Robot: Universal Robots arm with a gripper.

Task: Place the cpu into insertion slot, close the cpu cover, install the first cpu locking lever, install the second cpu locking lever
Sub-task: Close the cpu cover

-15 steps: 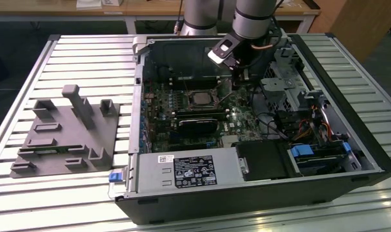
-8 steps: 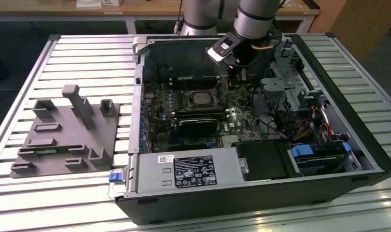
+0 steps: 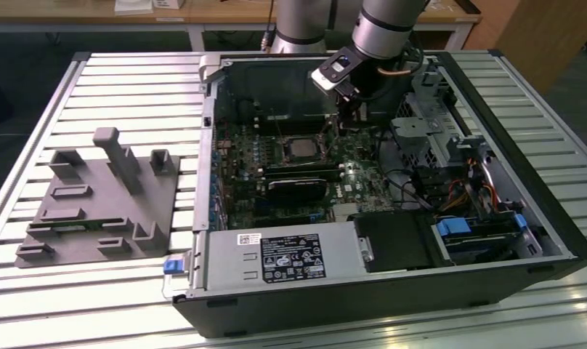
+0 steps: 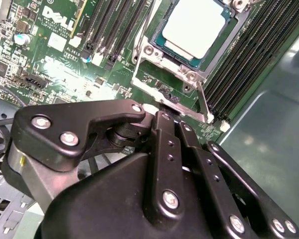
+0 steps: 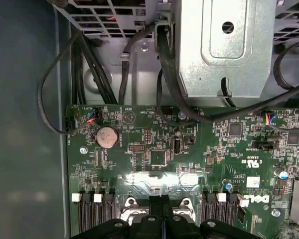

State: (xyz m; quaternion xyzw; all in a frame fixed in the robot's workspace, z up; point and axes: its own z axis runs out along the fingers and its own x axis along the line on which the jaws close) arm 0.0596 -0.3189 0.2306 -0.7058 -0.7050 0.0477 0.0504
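Judging the step: the cpu (image 4: 194, 27) lies flat in the insertion slot (image 3: 298, 147), so the placing looks done. The work seems to be at the cpu cover (image 4: 164, 74) or its levers. Whether the cover is fully down I cannot tell.
Gripper: the gripper (image 4: 170, 118) hangs low over the motherboard (image 5: 154, 164), just beside the silvery edge of the cover. Its black fingers (image 4: 164, 149) stand together, and I see nothing between them.
Slot position: in the exterior view the slot is near the gripper, at about 8 o'clock from it.
Need of the next move: I think a small and exact travel, because a thin lever rod (image 4: 204, 102) stands just beside the fingertips and could catch or bend.
Near edges: long black memory slots (image 4: 114, 25) run close along the socket, so there is little room to slide sideways.
Room around: in the exterior view the metal drive cage (image 3: 420, 138) with its cables (image 3: 410, 182) is near at 4 o'clock, and the case wall (image 3: 264, 80) stands at 11 o'clock. Straight upward it looks free.
Farther: the power supply (image 3: 284, 258) is at 6 o'clock. The grey fixture (image 3: 99, 196) lies well apart at 9 o'clock, on the slatted table (image 3: 128, 87).
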